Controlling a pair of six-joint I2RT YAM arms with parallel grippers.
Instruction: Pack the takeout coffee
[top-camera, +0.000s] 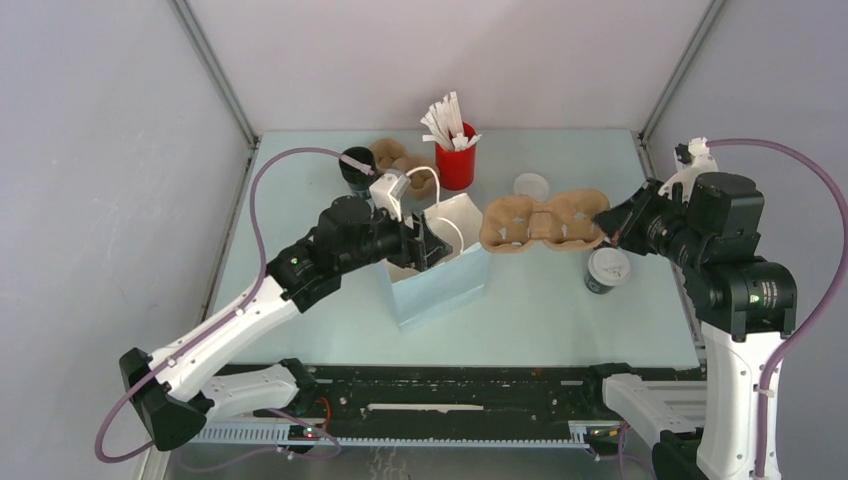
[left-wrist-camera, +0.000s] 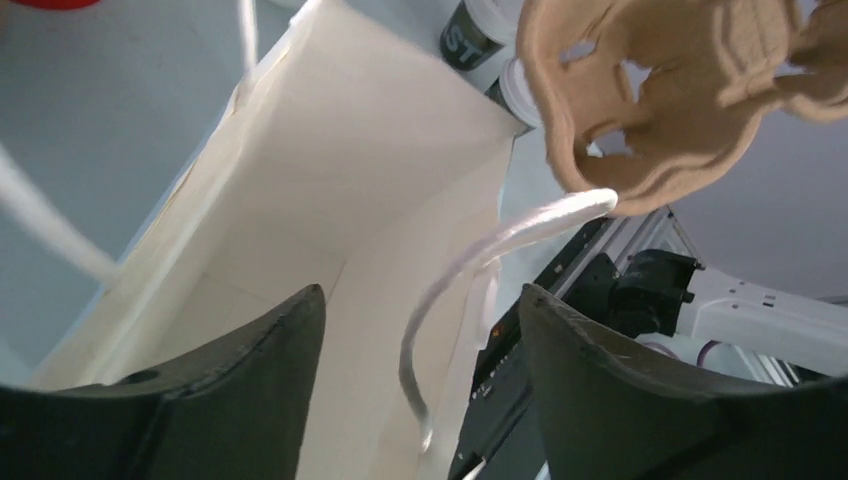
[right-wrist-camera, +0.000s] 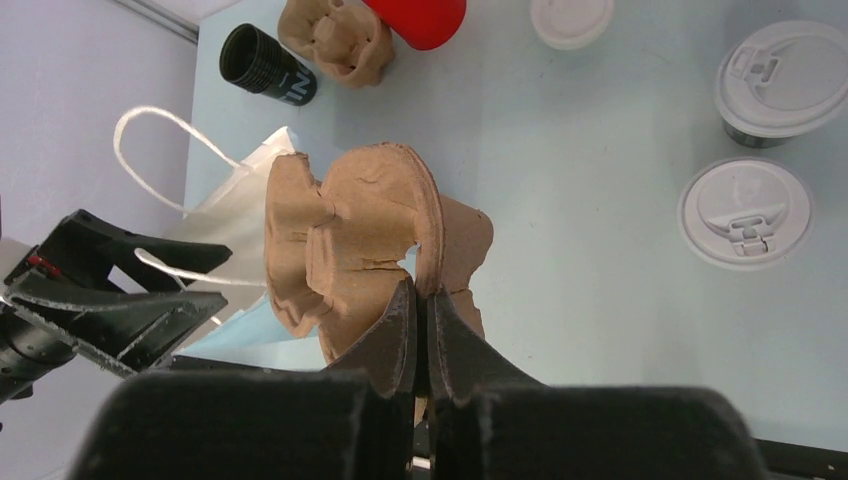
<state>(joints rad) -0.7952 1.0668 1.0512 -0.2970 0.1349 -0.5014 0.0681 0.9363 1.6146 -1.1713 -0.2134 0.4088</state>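
Standing paper bag (top-camera: 440, 290): was at frame centre, mouth up.
Cup carrier (top-camera: 545, 222): right gripper (top-camera: 606, 226) clamped its edge.
Left gripper (top-camera: 425, 246): jaws stood wide, gripping nothing, at bag mouth.
Takeout coffee (top-camera: 607, 268): stood upright right of centre, just below right jaws; right arm nearer.

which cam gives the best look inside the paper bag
Left wrist: it looks down into the open paper bag, with the inner walls filling the middle of the frame. Top external shows only its mouth, partly behind the left gripper. Right wrist shows just part of the inside and both handles beside the cardboard carrier.
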